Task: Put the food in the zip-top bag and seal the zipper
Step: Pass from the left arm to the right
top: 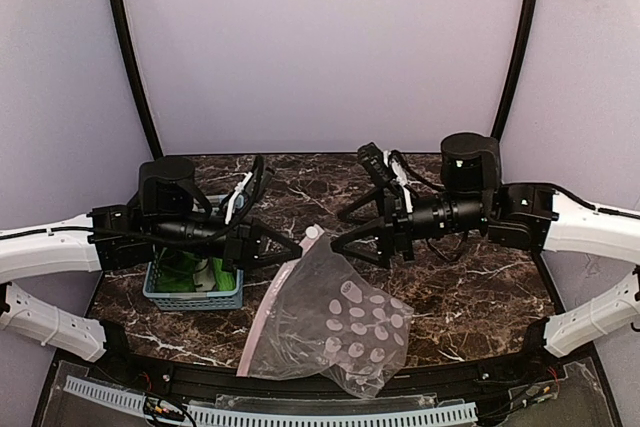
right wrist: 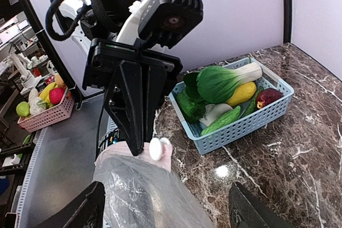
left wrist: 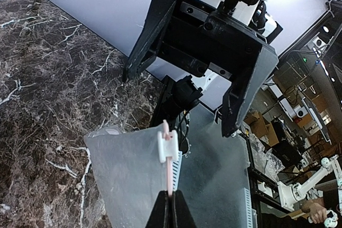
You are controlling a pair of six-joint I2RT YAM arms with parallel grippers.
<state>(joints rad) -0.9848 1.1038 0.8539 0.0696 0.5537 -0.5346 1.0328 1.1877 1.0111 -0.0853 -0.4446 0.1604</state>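
Note:
The clear zip-top bag [top: 340,317] hangs tilted over the table's front middle. Its pink zipper [left wrist: 170,177] carries a white slider [left wrist: 167,145]. My left gripper [top: 298,247] is shut on the zipper just below the slider, seen too in the left wrist view [left wrist: 171,209] and the right wrist view [right wrist: 136,148]. My right gripper [top: 337,231] faces it, open, its jaws standing apart on either side of the bag's top corner [right wrist: 165,214] without touching it. The food [right wrist: 224,81] lies in the light blue basket [right wrist: 246,129]: a leafy green, a yellow piece [right wrist: 241,93], a white piece, green long pieces and a dark red fruit [right wrist: 267,97].
The blue basket [top: 190,300] stands at the table's left, under my left arm. A slotted white cable duct [top: 270,412] runs along the front edge. Off the table, a pink basket [right wrist: 45,116] holds other toy food.

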